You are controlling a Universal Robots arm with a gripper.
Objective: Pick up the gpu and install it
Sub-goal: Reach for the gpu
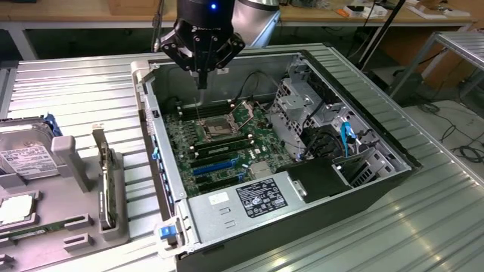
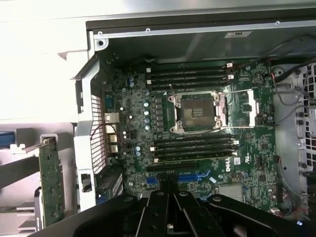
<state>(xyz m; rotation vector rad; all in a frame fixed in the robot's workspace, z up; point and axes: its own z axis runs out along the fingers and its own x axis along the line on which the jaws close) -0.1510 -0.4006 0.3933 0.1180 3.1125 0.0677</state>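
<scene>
Black gripper (image 1: 202, 83) is seen with fingers pressed together, empty, over the green motherboard (image 1: 261, 148). The gpu (image 1: 106, 184) – a thin, green-edged card with silver bracket – is stood on edge in a grey plastic holder (image 1: 67, 161), just beside the open black computer case (image 1: 302, 226).

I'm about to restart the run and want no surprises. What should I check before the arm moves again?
1. Case open: ok.
2. Gpu ready: ok, upright outside the case, not picked up.
3. Gripper empty: ok, holds nothing.
4. Jaws open for a grasp: not ok, shut.
5. Gripper over gpu: not ok, it hangs over the motherboard.
6. Blue slots free: ok, no card seated.
</scene>
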